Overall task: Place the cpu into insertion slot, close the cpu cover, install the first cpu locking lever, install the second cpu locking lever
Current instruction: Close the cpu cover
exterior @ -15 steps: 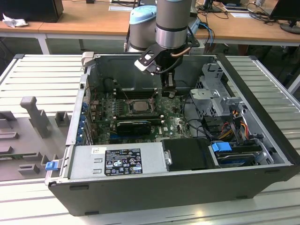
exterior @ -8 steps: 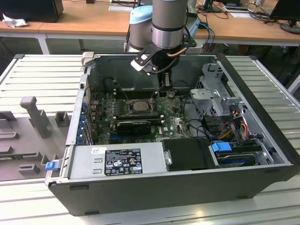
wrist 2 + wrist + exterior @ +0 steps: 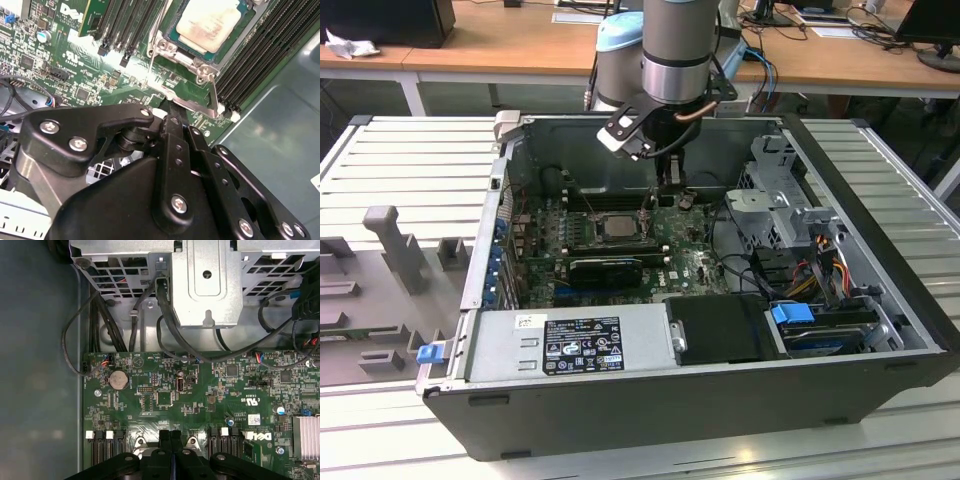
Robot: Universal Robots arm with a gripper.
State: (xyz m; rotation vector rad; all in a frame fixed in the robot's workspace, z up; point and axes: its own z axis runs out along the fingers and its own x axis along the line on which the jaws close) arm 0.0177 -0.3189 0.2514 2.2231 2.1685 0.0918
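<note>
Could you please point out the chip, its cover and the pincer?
chip (image 3: 207,22): second wrist view, centre of its pale metal face.
cover (image 3: 182,56): second wrist view, frame edge between two screws.
pincer (image 3: 170,435): first wrist view, between its fingertips.

A computer lab: wooden desks (image 3: 500,50) with monitors (image 3: 932,22) behind an opened computer case (image 3: 720,400).

the arm (image 3: 672,40) comes down from the upper middle of the frame in the exterior view, its grey tube nearly vertical, with a silver ring (image 3: 672,80) at its lower end. the black gripper (image 3: 666,186) under it points straight down, near the middle of the frame. in both wrist views the two black fingers (image 3: 165,437) lie side by side, closed against each other with no gap. black link bars (image 3: 220,180) with silver screws spread out behind them.
</note>
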